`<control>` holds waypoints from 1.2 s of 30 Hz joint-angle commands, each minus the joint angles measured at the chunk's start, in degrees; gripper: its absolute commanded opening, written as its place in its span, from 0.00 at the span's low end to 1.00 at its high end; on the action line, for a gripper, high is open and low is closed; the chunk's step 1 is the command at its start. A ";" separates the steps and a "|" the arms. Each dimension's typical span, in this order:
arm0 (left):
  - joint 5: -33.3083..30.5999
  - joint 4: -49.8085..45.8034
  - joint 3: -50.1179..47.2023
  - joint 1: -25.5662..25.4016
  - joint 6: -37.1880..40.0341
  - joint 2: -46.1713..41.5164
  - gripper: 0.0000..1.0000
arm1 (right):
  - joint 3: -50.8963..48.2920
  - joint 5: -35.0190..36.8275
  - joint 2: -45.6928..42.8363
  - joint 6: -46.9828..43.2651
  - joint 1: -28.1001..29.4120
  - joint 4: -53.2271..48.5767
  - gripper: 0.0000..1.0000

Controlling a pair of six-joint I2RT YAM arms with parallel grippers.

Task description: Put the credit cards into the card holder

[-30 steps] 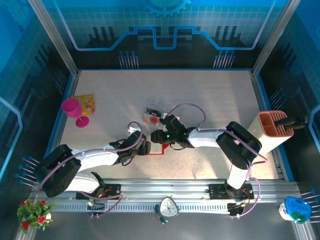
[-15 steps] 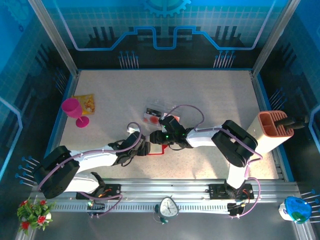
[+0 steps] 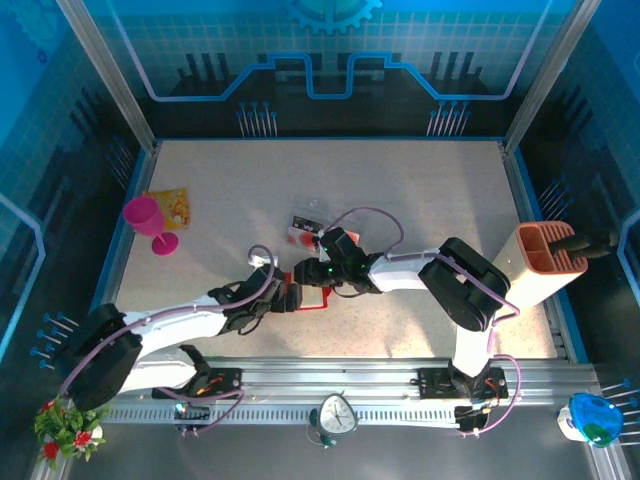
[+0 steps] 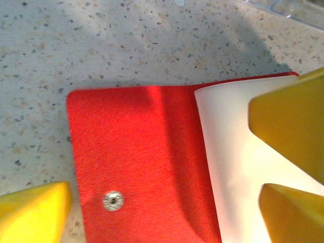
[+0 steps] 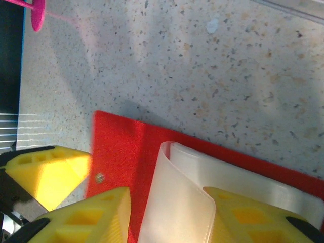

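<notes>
Seemingly light and floppy, the card holder (image 4: 131, 152) is best taken by its pale flap (image 5: 172, 177); left pincer (image 4: 164, 202) and right pincer (image 5: 167, 197) both gape apart.

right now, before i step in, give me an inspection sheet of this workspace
surface: speckled pale tabletop, no spills seen
job's things: matte red folding wallet lying open, pale flap curled up; black-and-white cards with red mark beyond it, not inside
clutter: pink plastic goblet, yellow-orange packet, orange-brown two-slot rack
grippers: left gripper open over wallet; right gripper open, flap between its fingers
cables: purple cables arched over both arms
surroundings: blue-lit enclosure walls, clock on front rail
</notes>
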 commanded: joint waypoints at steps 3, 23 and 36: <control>-2.07 -5.22 -0.06 0.66 -3.38 -9.22 0.99 | 2.12 -1.00 -2.46 0.86 1.91 -0.65 0.44; -2.58 -14.68 1.39 6.77 -8.81 -24.08 0.99 | 10.46 -1.83 8.66 5.70 7.19 -1.27 0.59; -1.81 -15.24 1.48 7.87 -9.79 -23.71 0.99 | 7.96 -4.28 10.06 8.25 7.16 4.28 0.59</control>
